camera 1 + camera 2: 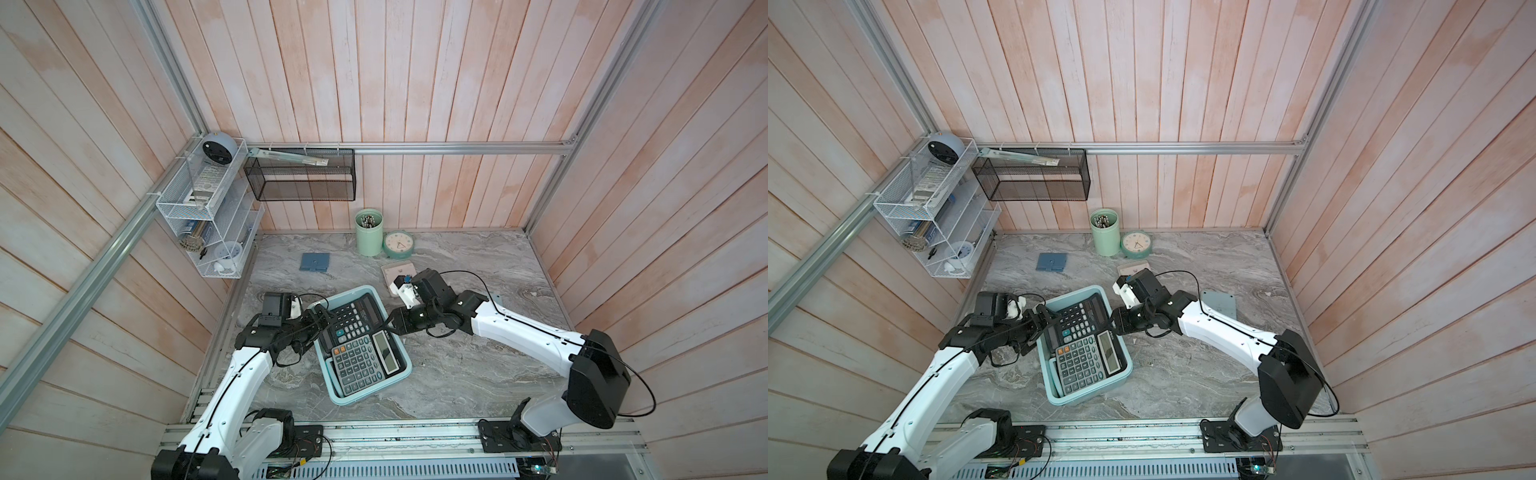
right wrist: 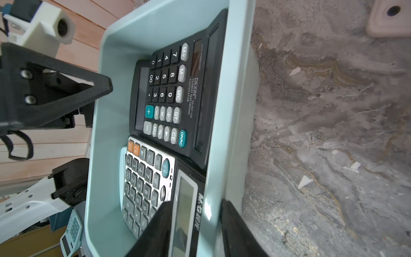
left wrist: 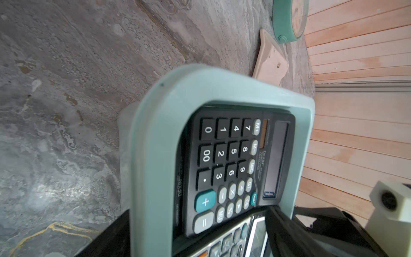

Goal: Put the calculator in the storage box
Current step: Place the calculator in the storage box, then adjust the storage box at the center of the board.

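Black calculator (image 1: 353, 320) against storage box (image 1: 333, 392) wall

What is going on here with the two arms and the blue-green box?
Two robot arms are working at the storage box. Several calculators lie inside it, among them a black calculator at the far end and a grey calculator at the near end. The right gripper has one finger inside the box and one outside, astride its wall, and does not seem to be clamped on it. The left gripper stands open at the opposite rim and holds nothing.
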Available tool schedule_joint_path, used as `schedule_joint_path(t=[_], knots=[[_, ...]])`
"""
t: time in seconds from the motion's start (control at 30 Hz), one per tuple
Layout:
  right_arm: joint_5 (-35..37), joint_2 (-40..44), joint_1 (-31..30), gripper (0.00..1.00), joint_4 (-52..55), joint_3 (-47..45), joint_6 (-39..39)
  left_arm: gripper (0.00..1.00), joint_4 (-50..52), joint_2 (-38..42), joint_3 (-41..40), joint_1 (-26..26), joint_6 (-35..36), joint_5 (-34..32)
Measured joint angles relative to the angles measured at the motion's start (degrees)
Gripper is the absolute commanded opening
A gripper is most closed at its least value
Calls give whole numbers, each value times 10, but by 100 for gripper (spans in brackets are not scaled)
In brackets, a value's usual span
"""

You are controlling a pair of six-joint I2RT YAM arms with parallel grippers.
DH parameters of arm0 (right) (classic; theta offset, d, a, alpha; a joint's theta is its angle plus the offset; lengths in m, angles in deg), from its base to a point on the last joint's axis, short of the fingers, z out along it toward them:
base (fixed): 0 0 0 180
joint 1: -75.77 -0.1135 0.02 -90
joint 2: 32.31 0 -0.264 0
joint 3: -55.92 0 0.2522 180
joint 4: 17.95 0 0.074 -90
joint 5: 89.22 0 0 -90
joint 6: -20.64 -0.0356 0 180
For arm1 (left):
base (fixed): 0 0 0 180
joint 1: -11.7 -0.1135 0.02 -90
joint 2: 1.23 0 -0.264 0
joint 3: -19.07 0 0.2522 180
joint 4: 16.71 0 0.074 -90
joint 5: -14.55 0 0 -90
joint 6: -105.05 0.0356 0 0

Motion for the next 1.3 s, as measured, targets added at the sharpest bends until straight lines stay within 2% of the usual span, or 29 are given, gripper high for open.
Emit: schedule_joint_path(t=[0.13, 0.23, 0.4, 0.5, 0.6, 0.67, 0.77, 0.87, 1.0, 1.3], knots=[[0, 40, 3, 43, -9, -35, -14, 93, -18, -12, 0, 1, -1, 4], [0, 78, 33, 44, -9, -59, -25, 93, -32, -25, 1, 6, -3, 7], [2, 121, 154, 48, -21, -86, -41, 93, -74, -65, 11, 37, -21, 3], [2, 125, 229, 49, -31, -93, -48, 93, -114, -88, 16, 64, -38, 0], [-3, 114, 285, 49, -52, -93, -55, 94, -134, -110, 25, 68, -46, 2], [-11, 91, 312, 50, -72, -89, -62, 94, -137, -115, 31, 47, -46, 1], [-27, 29, 341, 50, -104, -70, -71, 95, -134, -118, 48, -17, -40, -4], [-45, -48, 357, 50, -133, -37, -80, 96, -132, -151, 99, -54, -24, -18], [-70, -151, 363, 50, -170, 35, -88, 96, -179, -242, 167, -56, -14, -11], [-128, -323, 379, 52, -223, 173, -101, 96, -297, -416, 211, -33, -38, 15]])
